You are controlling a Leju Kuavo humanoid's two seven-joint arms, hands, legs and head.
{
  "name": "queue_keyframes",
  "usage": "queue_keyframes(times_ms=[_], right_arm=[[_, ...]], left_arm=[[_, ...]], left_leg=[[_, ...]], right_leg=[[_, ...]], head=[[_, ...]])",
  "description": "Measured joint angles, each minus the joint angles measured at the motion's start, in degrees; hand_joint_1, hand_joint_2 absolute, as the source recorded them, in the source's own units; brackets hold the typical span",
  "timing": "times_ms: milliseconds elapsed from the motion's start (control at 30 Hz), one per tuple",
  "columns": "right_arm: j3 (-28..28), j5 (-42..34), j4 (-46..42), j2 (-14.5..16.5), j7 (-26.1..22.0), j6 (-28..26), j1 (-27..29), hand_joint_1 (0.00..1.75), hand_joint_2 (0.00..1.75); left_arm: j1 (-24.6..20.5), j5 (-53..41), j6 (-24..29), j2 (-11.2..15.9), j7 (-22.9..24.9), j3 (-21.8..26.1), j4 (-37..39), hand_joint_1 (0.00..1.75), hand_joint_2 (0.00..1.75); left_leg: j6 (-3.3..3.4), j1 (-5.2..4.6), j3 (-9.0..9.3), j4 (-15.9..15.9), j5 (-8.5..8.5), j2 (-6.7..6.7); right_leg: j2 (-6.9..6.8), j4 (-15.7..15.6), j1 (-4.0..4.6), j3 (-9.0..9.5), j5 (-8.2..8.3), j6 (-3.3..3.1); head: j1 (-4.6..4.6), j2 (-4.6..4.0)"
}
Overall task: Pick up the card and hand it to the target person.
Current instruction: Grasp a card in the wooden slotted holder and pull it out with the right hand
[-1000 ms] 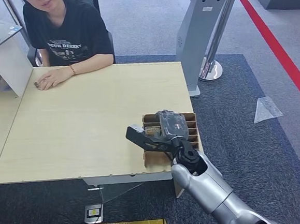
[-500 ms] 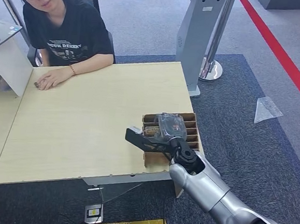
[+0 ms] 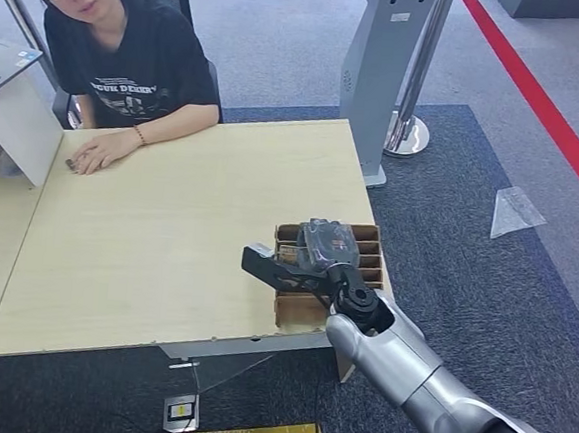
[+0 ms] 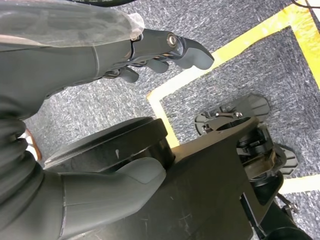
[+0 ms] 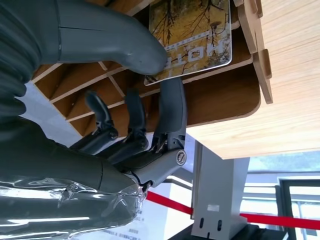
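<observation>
As a seated person [image 3: 124,58] waits across the table [image 3: 164,227], the right hand [image 3: 322,254] pinches a card [image 5: 192,37] in the slotted wooden box [image 3: 370,258].
The card shows golden trees and the upside-down letters "HOTEL"; thumb [image 5: 113,37] and one finger [image 5: 171,107] clamp its edge.

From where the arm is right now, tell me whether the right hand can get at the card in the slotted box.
Probably yes. The right hand is already at the wooden slotted box, with its thumb on the card and a finger under its edge. Nothing blocks it, though a firm grip isn't confirmed.
</observation>
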Motion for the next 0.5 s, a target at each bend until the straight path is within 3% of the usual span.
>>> queue_keyframes(times_ms=[333, 500], right_arm=[[0.25, 1.01, 0.15, 0.03, -0.81, 0.59, -0.86, 1.75, 1.75], [0.47, -0.19, 0.14, -0.02, -4.01, 1.64, -2.13, 1.75, 1.75]], left_arm=[[-0.04, -0.36, 0.01, 0.00, 0.00, 0.00, 0.02, 0.00, 1.75], [-0.06, -0.37, -0.03, 0.00, -0.08, 0.00, 0.01, 0.00, 1.75]], left_leg=[[-0.03, 0.00, 0.02, 0.00, 0.04, 0.00], [-0.03, 0.00, 0.02, 0.01, 0.04, 0.00]], right_leg=[[0.00, 0.01, 0.00, 0.02, 0.03, -0.02], [0.01, 0.01, 0.00, 0.01, 0.03, -0.02]], head=[[0.00, -0.01], [0.00, -0.01]])
